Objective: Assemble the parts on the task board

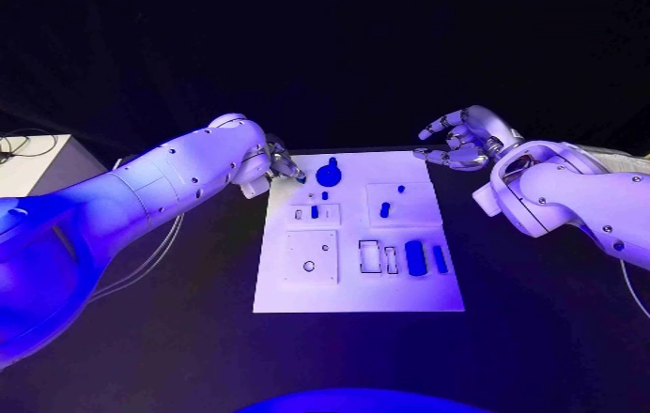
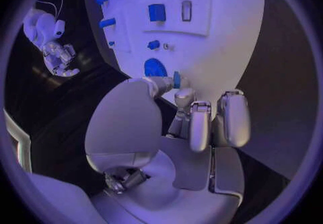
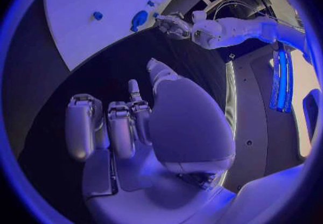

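two white, smooth-shelled arms, left arm and right arm, their casings dotted with small dark screw holes; each ends in a silver hand, left hand and right hand, with segmented metallic fingers.

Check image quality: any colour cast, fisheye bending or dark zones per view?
Head view: blue-violet cast, black surround, task board bright, readable. Left wrist view: board edges bow, left hand large in the middle. Right wrist view: right hand lit, table dark.

black table — bears white task board | centre
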`<state>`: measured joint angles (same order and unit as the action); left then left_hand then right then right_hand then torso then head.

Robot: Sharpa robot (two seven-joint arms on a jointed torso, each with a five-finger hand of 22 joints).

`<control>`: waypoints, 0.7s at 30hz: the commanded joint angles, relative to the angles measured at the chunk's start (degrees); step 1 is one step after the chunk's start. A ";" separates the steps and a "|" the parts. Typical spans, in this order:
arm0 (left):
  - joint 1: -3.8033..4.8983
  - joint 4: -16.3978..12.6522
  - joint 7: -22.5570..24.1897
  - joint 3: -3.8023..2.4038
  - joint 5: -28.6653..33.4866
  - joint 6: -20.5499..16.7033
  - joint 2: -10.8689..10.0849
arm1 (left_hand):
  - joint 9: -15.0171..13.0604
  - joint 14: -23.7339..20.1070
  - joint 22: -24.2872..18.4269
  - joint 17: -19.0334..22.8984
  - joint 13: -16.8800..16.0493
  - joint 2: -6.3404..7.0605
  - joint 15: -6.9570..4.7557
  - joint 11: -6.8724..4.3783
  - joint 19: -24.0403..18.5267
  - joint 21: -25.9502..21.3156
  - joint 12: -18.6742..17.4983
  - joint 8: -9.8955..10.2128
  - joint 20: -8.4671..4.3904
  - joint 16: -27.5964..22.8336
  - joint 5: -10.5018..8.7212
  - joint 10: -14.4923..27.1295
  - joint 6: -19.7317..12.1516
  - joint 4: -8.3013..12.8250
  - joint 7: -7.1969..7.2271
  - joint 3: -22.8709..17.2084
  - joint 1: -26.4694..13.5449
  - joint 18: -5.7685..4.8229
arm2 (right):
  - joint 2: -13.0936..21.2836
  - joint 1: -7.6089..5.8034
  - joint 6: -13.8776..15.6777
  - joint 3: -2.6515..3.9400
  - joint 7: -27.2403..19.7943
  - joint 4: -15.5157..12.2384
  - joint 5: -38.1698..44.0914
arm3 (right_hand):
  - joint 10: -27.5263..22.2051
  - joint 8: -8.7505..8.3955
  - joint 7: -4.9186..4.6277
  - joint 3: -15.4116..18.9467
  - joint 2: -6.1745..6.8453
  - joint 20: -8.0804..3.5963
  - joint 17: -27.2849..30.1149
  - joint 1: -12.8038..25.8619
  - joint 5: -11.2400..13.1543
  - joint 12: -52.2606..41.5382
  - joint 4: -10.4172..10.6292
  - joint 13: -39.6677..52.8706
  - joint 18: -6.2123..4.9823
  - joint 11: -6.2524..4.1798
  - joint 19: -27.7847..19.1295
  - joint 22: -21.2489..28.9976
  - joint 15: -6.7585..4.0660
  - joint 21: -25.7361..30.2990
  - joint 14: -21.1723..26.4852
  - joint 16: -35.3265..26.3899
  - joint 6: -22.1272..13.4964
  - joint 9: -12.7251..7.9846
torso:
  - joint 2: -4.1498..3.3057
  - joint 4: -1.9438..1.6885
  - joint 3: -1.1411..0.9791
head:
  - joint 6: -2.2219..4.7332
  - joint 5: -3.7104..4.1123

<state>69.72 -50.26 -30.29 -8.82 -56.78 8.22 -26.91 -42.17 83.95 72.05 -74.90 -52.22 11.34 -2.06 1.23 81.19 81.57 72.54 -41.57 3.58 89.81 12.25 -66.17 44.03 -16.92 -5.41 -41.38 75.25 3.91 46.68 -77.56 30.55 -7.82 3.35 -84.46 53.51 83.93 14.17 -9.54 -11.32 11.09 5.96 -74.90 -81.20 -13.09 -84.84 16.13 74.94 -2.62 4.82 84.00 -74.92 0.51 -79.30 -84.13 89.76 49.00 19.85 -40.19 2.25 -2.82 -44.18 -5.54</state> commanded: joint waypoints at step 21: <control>-0.18 -18.26 -2.36 1.97 4.65 -7.26 -10.48 | -4.72 6.05 3.54 -15.10 -7.23 3.27 -2.06 -1.92 1.99 2.08 3.26 -3.71 -1.54 0.19 18.69 -7.52 4.35 14.31 1.70 -11.49 -8.80 -0.77 | 0.14 0.03 -0.81 0.01 -0.27 0.82 0.24 | 0.28 0.52 0.04 0.02 0.15 -0.08 -15.10 0.53 0.04 0.17 0.23 9.59 -0.04 -0.14 2.13 -6.19 -0.26 0.22 -5.87 0.24 -0.38 0.13 | 1.13 -1.74 0.54 | -0.70 0.05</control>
<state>69.59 -67.74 -31.95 -6.90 -52.45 3.64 -37.16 -44.84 84.04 74.96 -74.90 -59.41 14.66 -3.78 -0.81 82.73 83.49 75.61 -45.08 2.05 89.81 30.54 -73.33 46.75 -12.63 -4.76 -43.23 66.77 3.91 46.82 -77.55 30.43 -7.83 3.41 -83.70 53.45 83.93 14.61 -9.54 -11.32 11.09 5.96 -74.90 -81.21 -13.09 -84.84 16.13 74.92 -2.62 4.83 84.00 -74.91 0.51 -79.30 -84.13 89.76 49.00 19.88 -39.33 0.86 -2.39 -44.71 -5.58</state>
